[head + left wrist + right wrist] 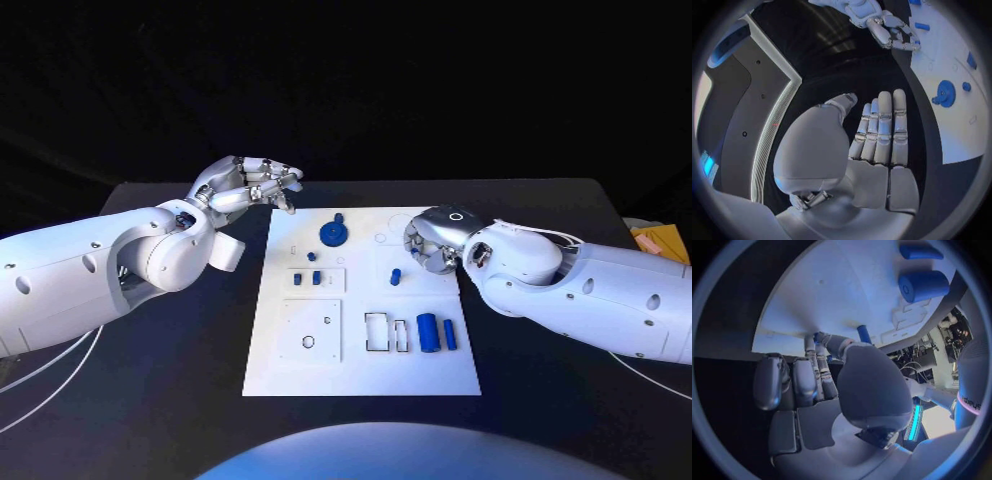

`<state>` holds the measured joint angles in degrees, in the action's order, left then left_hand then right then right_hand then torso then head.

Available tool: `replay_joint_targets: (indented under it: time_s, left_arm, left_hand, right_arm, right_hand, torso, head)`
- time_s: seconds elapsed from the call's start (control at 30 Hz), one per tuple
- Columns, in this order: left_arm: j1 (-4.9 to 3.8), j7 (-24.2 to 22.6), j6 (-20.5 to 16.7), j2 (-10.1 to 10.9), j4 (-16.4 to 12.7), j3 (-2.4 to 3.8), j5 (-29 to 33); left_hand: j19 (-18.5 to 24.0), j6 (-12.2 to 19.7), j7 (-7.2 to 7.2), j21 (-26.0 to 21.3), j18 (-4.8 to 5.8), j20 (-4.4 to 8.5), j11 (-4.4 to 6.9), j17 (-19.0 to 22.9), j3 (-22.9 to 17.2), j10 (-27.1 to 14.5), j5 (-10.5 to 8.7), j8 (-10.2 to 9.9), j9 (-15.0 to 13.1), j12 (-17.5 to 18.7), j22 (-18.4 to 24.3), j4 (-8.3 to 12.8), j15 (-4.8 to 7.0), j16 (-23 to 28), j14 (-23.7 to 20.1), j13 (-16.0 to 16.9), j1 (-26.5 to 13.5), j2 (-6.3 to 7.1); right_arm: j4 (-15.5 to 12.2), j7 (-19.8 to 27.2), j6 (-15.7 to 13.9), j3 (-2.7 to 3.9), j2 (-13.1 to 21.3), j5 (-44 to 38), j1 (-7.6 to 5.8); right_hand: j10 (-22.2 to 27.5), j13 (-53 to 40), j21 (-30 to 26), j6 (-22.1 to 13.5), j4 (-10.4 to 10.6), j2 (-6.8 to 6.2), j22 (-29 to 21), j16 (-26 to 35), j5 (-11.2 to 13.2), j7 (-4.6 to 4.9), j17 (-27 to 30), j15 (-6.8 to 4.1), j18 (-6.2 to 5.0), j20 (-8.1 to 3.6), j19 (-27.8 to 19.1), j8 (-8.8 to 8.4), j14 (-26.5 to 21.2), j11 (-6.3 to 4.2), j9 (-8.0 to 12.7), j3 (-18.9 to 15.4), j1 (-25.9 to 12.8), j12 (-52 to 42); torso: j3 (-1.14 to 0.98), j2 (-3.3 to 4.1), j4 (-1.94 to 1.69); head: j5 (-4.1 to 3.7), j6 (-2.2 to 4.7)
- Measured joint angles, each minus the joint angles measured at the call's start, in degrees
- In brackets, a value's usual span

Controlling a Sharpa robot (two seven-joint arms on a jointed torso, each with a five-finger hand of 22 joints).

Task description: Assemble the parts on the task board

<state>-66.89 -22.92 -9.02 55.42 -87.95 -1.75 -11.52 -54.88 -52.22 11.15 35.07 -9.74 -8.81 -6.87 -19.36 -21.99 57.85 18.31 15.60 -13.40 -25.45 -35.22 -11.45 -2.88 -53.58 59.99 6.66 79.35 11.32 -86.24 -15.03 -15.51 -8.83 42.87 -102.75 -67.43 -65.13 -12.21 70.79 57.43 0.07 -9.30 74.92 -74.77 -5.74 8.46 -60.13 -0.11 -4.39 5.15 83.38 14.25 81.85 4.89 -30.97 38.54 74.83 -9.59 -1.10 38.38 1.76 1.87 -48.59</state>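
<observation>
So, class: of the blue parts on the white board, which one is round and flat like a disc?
The blue disc-shaped part near the white task board's far edge; the other blue parts are cylinders or small pegs.

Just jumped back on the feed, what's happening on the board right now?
The right robot hand is down over the task board at its right edge, fingers reaching toward a small blue peg; whether it grips it, I cannot tell. The left robot hand hovers off the board's upper left corner, fingers half curled, holding nothing. A blue disc and two blue cylinders lie on the board.
</observation>
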Motion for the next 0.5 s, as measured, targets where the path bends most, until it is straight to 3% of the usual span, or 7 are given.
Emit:
replay_joint_targets:
  time_s: [0.3,0.4,0.5]
  left_arm:
    - [0.00,0.2,0.2,0.1,-0.1,0.00,0.0]
    - [0.00,0.3,0.2,0.1,-0.1,0.00,0.0]
    - [0.00,0.3,0.3,0.2,-0.2,0.00,0.0]
  left_hand:
    - [0.0,0.2,0.21,0.0,0.00,0.00,-0.20,0.0,0.0,-0.2,0.00,-0.2,0.1,0.0,0.0,0.0,0.00,0.2,0.0,0.0,0.0,0.00]
    - [0.0,0.2,0.21,0.0,0.00,0.00,-0.20,0.0,0.0,-0.2,0.00,-0.2,0.1,0.0,0.0,0.0,0.00,0.2,0.0,0.0,0.0,0.00]
    - [0.0,0.2,0.21,0.0,0.00,0.00,-0.20,0.0,0.0,-0.2,0.00,-0.2,0.1,0.0,0.0,0.0,0.00,0.2,0.0,0.0,0.0,0.00]
  right_arm:
    - [0.2,-0.8,0.1,0.07,-0.4,-0.6,0.12]
    - [0.2,-0.9,0.1,0.09,-0.4,-0.7,0.15]
    - [0.2,-1.0,0.1,0.10,-0.4,-0.8,0.17]
  right_hand:
    - [0.0,0.1,0.5,-0.1,0.2,-0.92,0.0,0.0,0.0,0.15,-0.4,0.00,-0.01,0.32,0.3,-0.22,0.0,0.13,0.3,-0.1,-0.4,0.4]
    - [-0.3,0.1,1.3,0.5,0.2,-0.93,0.0,-0.4,0.0,-0.41,-0.8,0.00,-0.01,0.41,0.4,-0.22,0.0,-0.17,0.3,-0.1,-0.4,0.4]
    - [-0.5,0.1,1.6,1.0,0.2,-0.93,0.0,-0.4,0.0,-0.36,-1.1,0.00,-0.01,0.41,0.4,-0.22,0.0,-0.34,0.2,-0.1,-0.4,0.4]
  torso:
    - [0.00,0.02,-0.01]
    - [0.01,0.02,-0.02]
    - [0.02,0.02,-0.02]
  head:
    - [0.07,-0.14]
    - [0.07,-0.21]
    - [0.07,-0.26]
